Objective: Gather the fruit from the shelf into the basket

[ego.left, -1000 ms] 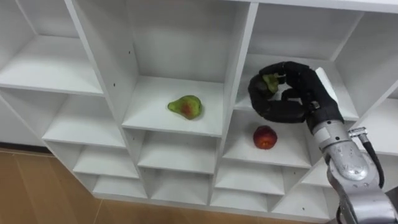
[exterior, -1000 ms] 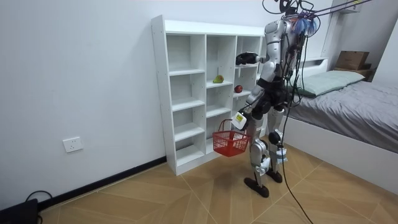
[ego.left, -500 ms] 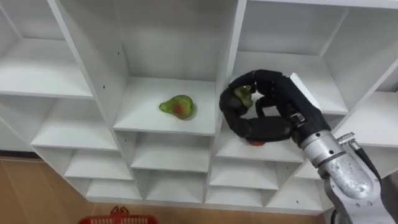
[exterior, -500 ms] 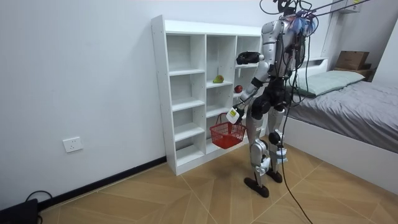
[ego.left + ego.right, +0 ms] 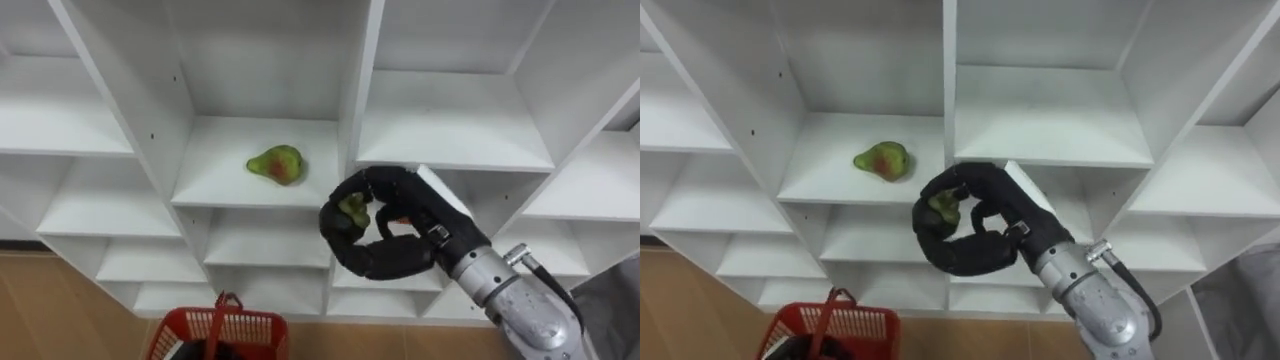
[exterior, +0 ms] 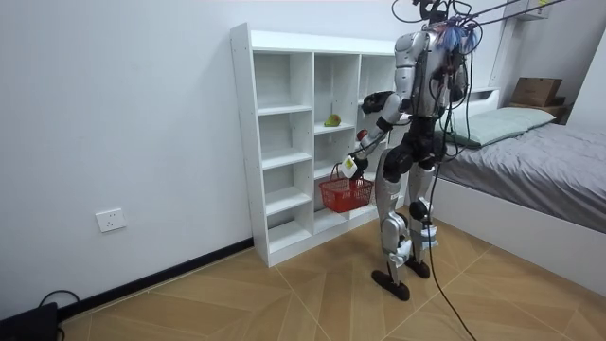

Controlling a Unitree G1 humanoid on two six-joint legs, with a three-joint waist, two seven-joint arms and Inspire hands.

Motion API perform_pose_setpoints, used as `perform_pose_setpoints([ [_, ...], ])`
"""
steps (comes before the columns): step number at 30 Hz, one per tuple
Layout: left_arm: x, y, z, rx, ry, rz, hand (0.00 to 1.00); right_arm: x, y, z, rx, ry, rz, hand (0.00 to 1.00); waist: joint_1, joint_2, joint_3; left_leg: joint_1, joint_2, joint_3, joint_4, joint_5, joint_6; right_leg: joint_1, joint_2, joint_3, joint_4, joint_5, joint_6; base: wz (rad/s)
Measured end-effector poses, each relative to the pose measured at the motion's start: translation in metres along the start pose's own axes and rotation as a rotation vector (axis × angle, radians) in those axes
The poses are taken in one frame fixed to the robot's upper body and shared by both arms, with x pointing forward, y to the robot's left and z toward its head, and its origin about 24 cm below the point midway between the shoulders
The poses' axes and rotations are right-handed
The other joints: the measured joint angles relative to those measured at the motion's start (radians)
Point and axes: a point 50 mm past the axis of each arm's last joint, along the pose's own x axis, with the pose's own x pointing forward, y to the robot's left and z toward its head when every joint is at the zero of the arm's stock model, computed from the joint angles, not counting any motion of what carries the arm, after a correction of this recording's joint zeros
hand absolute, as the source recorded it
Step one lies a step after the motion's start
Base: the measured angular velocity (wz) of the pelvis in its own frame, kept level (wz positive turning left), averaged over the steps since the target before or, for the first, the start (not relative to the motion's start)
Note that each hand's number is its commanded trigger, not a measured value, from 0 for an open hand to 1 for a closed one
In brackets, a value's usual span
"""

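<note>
In the left eye view, the right hand (image 5: 425, 225) is entering from the lower right and is hanging in front of the white closet (image 5: 450, 120), clear of its shelves. Its fingers (image 5: 365, 262) and thumb are curling into a closed ring around a dark round fruit with a green cap (image 5: 352, 209), probably a mangosteen, which is sitting at the tip of the grasp. A green pear with a red blush (image 5: 276, 163) is lying on its side on the middle compartment's shelf, up and to the left of the hand and well apart from it. A red basket (image 5: 245, 328) is showing at the bottom edge, below that compartment. In the right eye view, the basket's handle is standing upright above its rim. In the room view, the robot is standing upright on the wooden floor (image 6: 284, 294), facing the closet, with a bed (image 6: 549, 161) behind it. The basket is hanging just below the left hand (image 6: 354, 161); whether that hand is closed on the handle cannot be told.
</note>
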Motion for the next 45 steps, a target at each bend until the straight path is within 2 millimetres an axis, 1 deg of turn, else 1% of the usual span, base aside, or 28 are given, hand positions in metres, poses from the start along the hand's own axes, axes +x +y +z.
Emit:
perform_pose_setpoints([
  [1,0.0,-0.003,0.005,0.007,-0.021,-0.01,1.0,0.0,0.004,-0.011,0.021,0.046,0.008,1.0,-0.002,-0.005,-0.0028,-0.014,0.0,-0.003,0.004,0.0,0.0,-0.014,-0.002,-0.003,0.004,0.0,0.0,0.05],
  [2,0.001,-0.005,0.01,0.007,-0.044,-0.022,1.0,0.0,0.007,-0.02,0.034,0.084,0.013,1.0,-0.002,-0.005,-0.0029,-0.032,0.0,-0.009,0.011,0.0,0.001,-0.03,-0.004,-0.007,0.008,0.001,0.0,0.06],
  [4,0.002,-0.008,0.02,-0.008,-0.079,-0.042,1.0,0.0,0.011,-0.026,0.04,0.112,0.019,1.0,-0.007,-0.001,-0.0006,-0.069,0.0,-0.024,0.027,0.001,0.003,-0.056,-0.006,-0.016,0.01,0.008,0.0,0.12],
  [5,0.003,-0.011,0.026,-0.024,-0.097,-0.055,1.0,0.0,0.014,-0.03,0.043,0.127,0.023,1.0,-0.007,0.002,0.0012,-0.085,0.0,-0.024,0.034,0.003,0.004,-0.073,-0.007,-0.016,0.015,0.009,-0.001,0.09],
  [8,0.005,-0.013,0.033,-0.038,-0.125,-0.078,1.0,0.004,0.02,-0.04,0.011,0.174,0.04,1.0,-0.006,0.005,0.0029,-0.107,0.0,-0.024,0.037,0.006,0.005,-0.099,-0.008,-0.022,0.025,0.009,-0.001,0.0],
  [10,0.006,-0.015,0.038,-0.061,-0.141,-0.087,1.0,0.005,0.021,-0.047,0.01,0.206,0.045,1.0,-0.006,0.008,0.004,-0.121,0.0,-0.023,0.04,0.007,0.006,-0.111,-0.009,-0.026,0.026,0.009,-0.001,0.05],
  [13,0.005,-0.019,0.048,-0.057,-0.185,-0.103,1.0,0.009,0.02,-0.053,-0.001,0.228,0.047,1.0,-0.005,0.016,0.0082,-0.148,-0.001,-0.026,0.049,0.01,0.007,-0.138,-0.013,-0.032,0.038,0.01,-0.001,0.07],
  [17,0.004,-0.023,0.059,-0.02,-0.241,-0.138,1.0,0.014,0.02,-0.069,-0.033,0.309,0.045,1.0,-0.002,0.02,0.008,-0.185,-0.002,-0.032,0.065,0.011,0.007,-0.167,-0.016,-0.044,0.046,0.01,-0.002,0.05],
  [20,0.004,-0.027,0.064,0.005,-0.26,-0.175,1.0,0.017,0.019,-0.073,-0.048,0.33,0.039,1.0,0.001,0.025,0.0089,-0.217,-0.003,-0.034,0.074,0.012,0.009,-0.198,-0.02,-0.047,0.057,0.01,-0.002,0.04],
  [21,0.004,-0.028,0.065,0.011,-0.261,-0.183,1.0,0.017,0.019,-0.074,-0.051,0.335,0.037,1.0,0.003,0.027,0.0081,-0.222,-0.004,-0.034,0.075,0.012,0.01,-0.202,-0.02,-0.048,0.057,0.01,-0.002,0.0],
  [22,0.004,-0.03,0.065,0.017,-0.262,-0.2,1.0,0.017,0.019,-0.076,-0.056,0.345,0.036,1.0,0.007,0.03,0.0091,-0.227,-0.004,-0.036,0.076,0.013,0.01,-0.206,-0.021,-0.049,0.057,0.01,-0.002,0.0],
  [25,0.004,-0.033,0.065,0.03,-0.262,-0.229,1.0,0.016,0.019,-0.081,-0.067,0.37,0.035,1.0,0.019,0.038,0.0087,-0.234,-0.005,-0.041,0.077,0.013,0.01,-0.209,-0.022,-0.057,0.058,0.01,-0.002,0.07],
  [28,0.004,-0.033,0.065,0.033,-0.262,-0.242,1.0,0.021,0.015,-0.079,-0.103,0.37,0.033,1.0,0.02,0.044,0.0082,-0.262,-0.005,-0.043,0.09,0.013,0.01,-0.236,-0.023,-0.058,0.067,0.01,-0.002,0.01],
  [31,0.003,-0.034,0.065,0.037,-0.26,-0.259,1.0,0.022,0.015,-0.081,-0.109,0.377,0.027,1.0,0.024,0.044,0.0086,-0.266,-0.005,-0.045,0.091,0.014,0.01,-0.242,-0.024,-0.062,0.073,0.01,-0.002,0.01],
  [35,0.003,-0.035,0.067,0.046,-0.265,-0.281,1.0,0.022,0.019,-0.086,-0.127,0.407,0.054,1.0,0.022,0.044,0.0087,-0.274,-0.006,-0.051,0.096,0.014,0.01,-0.241,-0.025,-0.075,0.071,0.01,-0.002,0.06],
  [41,0.002,-0.042,0.067,0.077,-0.267,-0.329,1.0,0.022,0.026,-0.089,-0.159,0.423,0.092,1.0,0.022,0.05,0.0124,-0.277,-0.006,-0.052,0.1,0.014,0.01,-0.241,-0.025,-0.076,0.07,0.01,-0.002,0.01],
  [45,0.001,-0.045,0.072,0.09,-0.286,-0.351,1.0,0.022,0.027,-0.089,-0.162,0.424,0.1,1.0,0.023,0.051,0.0124,-0.279,-0.006,-0.052,0.1,0.014,0.01,-0.242,-0.025,-0.073,0.07,0.01,-0.003,0.0],
])
